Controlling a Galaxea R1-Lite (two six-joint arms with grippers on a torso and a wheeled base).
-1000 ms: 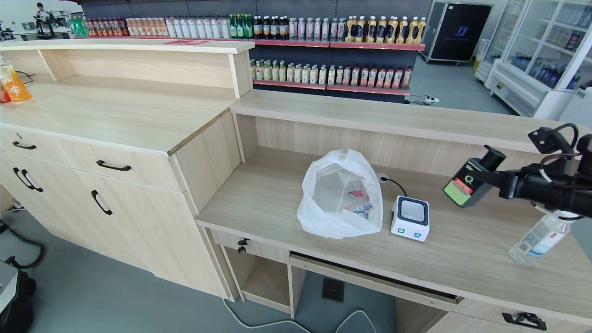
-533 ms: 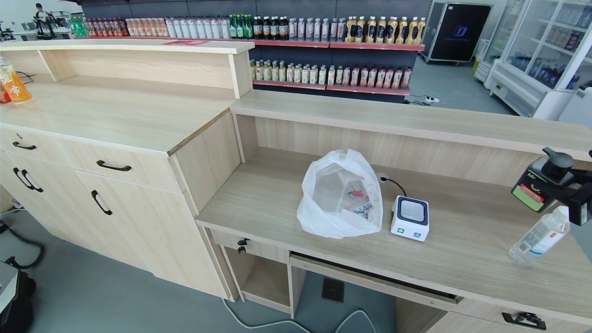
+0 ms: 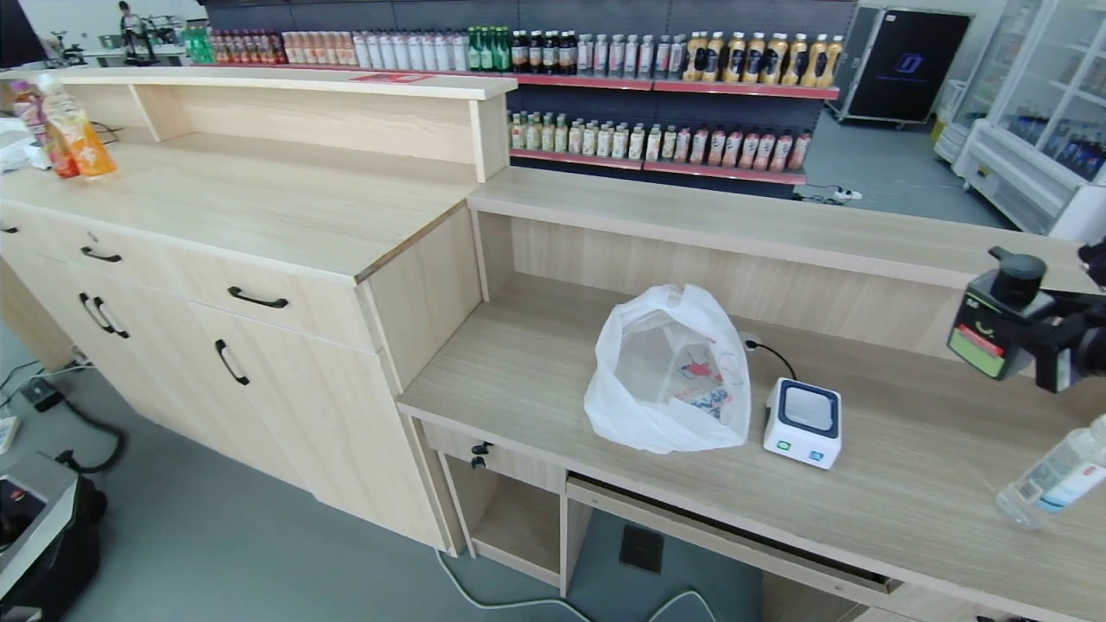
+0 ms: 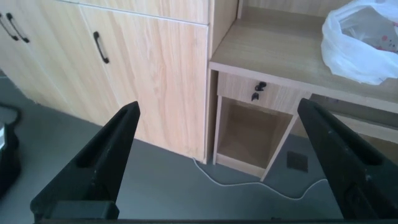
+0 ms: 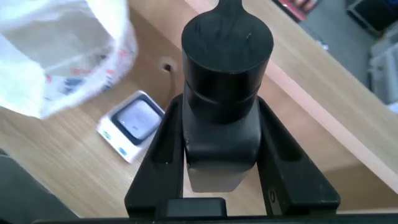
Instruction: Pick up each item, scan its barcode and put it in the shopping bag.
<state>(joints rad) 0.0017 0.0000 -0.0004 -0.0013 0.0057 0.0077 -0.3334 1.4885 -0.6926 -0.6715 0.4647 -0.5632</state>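
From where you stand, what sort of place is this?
Probably a small shop's checkout: red-edged shelves of bottled drinks behind, and a white box-shaped barcode scanner beside a white plastic shopping bag on the light wooden counter.

Right gripper (image 3: 1061, 344) sits at the far right edge of the frame, about mid-height, its arm reaching in level from the side, jaws clamped on either side of a black bottle (image 3: 994, 324). Left gripper (image 4: 217, 109) angles downward, fingers (image 4: 99, 165) spread wide apart.

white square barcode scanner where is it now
In the head view the scanner stands on the light wooden counter, just right of the white plastic shopping bag.
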